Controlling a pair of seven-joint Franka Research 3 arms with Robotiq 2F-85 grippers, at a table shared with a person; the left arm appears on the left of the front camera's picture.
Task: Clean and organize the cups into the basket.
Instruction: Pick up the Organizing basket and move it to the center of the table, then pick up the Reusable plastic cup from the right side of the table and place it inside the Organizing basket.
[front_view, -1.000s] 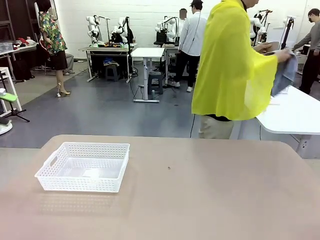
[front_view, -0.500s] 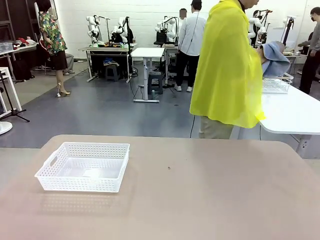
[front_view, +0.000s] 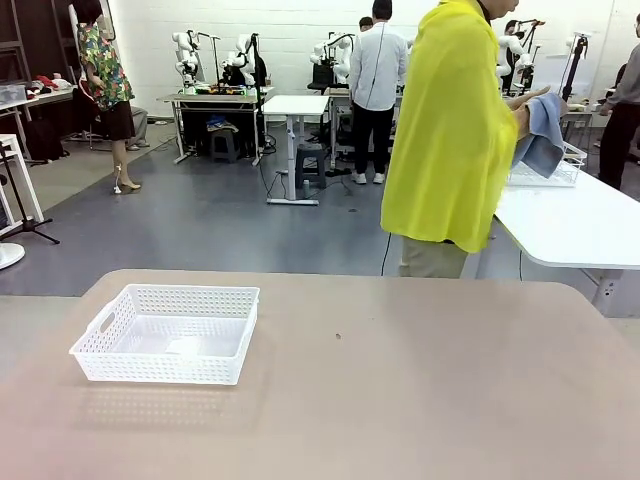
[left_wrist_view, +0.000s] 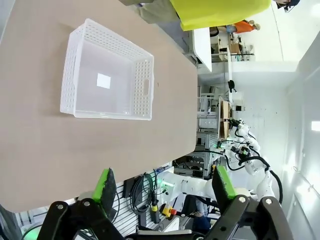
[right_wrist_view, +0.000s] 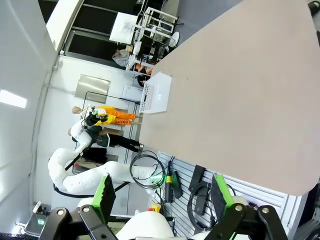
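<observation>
Front view: the basket (front_view: 160, 368) sits on the left part of the tan, smooth-topped table (front_view: 420, 400), near the far edge. It is a shallow rectangular tray of white plastic with walls pierced in a fine grid, a rolled rim and a slot handle in its short left wall. Beyond the far edge of the table a person in a loose bright yellow top (front_view: 455, 130) stands turned toward a glossy white table (front_view: 580, 225) at the right, holding a soft blue-grey cloth (front_view: 543, 135) up over a white wire rack (front_view: 545, 172). Left wrist view: the left gripper (left_wrist_view: 165, 187) hangs above the table's edge with its two black fingers spread wide, green pads (left_wrist_view: 105, 184) facing each other and nothing held between them. The basket (left_wrist_view: 141, 100) lies well ahead of the fingertips, seen from above, its flat floor carrying a small pale square patch (left_wrist_view: 103, 80). Right wrist view: the right gripper (right_wrist_view: 161, 192) is likewise fully spread and holds nothing, its green pads (right_wrist_view: 106, 195) standing past the table's rounded corner. The matte tan tabletop (right_wrist_view: 240, 100) stretches away from it, and the basket (right_wrist_view: 156, 93) shows small and white at the far end, well apart from this gripper.
</observation>
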